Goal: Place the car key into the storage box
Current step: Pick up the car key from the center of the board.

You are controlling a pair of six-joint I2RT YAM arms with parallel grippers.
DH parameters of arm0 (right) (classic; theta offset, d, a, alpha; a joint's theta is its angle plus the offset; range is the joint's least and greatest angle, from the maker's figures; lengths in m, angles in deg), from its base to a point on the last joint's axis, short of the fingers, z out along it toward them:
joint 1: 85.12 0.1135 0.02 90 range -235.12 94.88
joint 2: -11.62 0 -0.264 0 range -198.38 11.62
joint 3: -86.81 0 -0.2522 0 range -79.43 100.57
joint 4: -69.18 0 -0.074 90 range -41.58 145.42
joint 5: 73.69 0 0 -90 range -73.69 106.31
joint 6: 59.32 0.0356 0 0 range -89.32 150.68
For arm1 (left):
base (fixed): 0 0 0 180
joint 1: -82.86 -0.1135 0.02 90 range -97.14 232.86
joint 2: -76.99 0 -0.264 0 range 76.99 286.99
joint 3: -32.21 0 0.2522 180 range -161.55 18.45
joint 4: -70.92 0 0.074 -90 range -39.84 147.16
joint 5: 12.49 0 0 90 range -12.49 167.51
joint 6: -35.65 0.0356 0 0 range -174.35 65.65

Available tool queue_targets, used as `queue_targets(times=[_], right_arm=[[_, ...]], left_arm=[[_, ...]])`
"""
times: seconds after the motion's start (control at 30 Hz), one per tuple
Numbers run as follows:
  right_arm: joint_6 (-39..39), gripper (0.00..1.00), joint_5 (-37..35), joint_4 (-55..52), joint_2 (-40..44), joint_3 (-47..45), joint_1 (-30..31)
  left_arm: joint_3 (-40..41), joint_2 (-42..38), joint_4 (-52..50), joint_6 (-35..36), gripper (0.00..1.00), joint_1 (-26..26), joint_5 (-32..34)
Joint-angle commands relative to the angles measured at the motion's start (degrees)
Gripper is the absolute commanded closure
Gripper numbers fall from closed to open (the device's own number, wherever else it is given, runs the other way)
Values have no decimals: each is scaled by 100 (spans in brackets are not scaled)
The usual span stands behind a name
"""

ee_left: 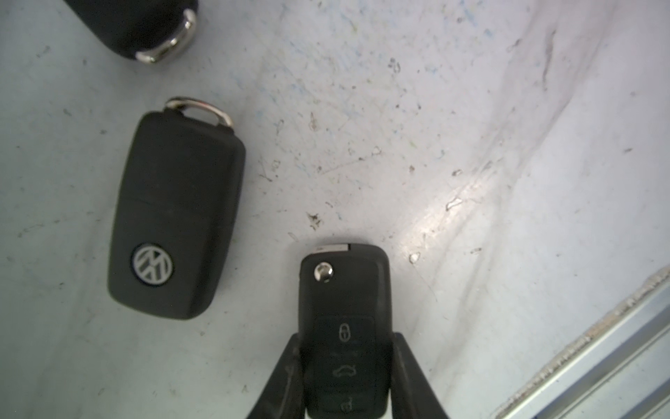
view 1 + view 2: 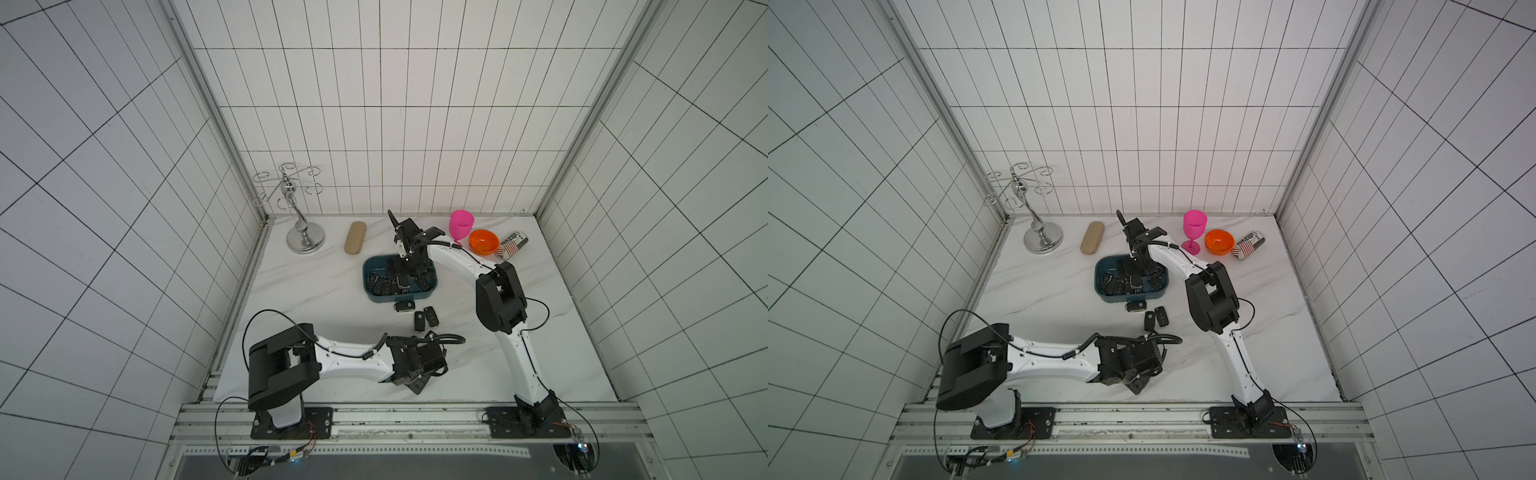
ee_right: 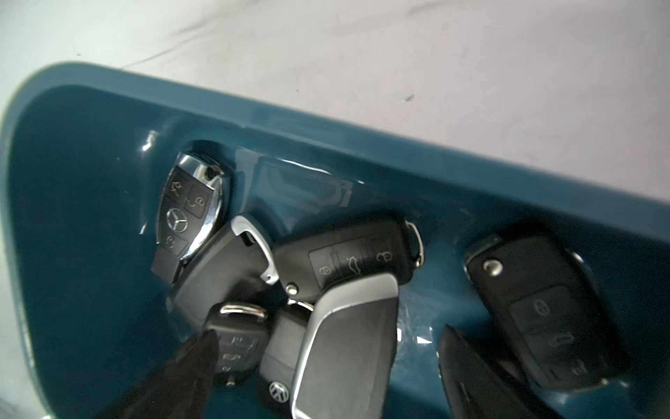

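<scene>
In the left wrist view my left gripper [image 1: 346, 339] is shut on a black car key [image 1: 344, 290], button side up, a finger pressed to each long side just above the white table. A second key with a round logo [image 1: 177, 217] lies beside it, and part of a third [image 1: 137, 25] shows further off. The dark teal storage box [image 2: 365, 278] holds several keys. My right gripper [image 2: 409, 272] hangs open inside it. A silver-edged key [image 3: 348, 344] lies loose between its spread fingers [image 3: 203, 352], touched by neither.
Three loose keys [image 2: 419, 321] lie on the table just in front of the box. Along the back wall stand a metal rack [image 2: 305, 239], a beige case [image 2: 354, 237], a pink goblet [image 2: 460, 224], an orange bowl [image 2: 483, 241] and a can [image 2: 512, 245]. An aluminium rail [image 2: 415, 411] runs along the front.
</scene>
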Motion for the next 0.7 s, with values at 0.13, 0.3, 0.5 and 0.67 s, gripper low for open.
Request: queue_targets(times=[0.13,0.3,0.5,0.67], right_arm=[[-32,1,70,60,457,-157,-37],[3,1,-104,345,983,-634,-99],[152,1,-530,630,2055,-1675,-376],[258,1,-861,795,2819,-2673,-509]], left_arm=[[230,-341,-115,-198,94,5,-148],[215,-697,-479,-262,99,-2,61],[-137,-1532,-1210,-223,99,-538,284],[-700,-1899,-1495,217,97,-1766,-41]])
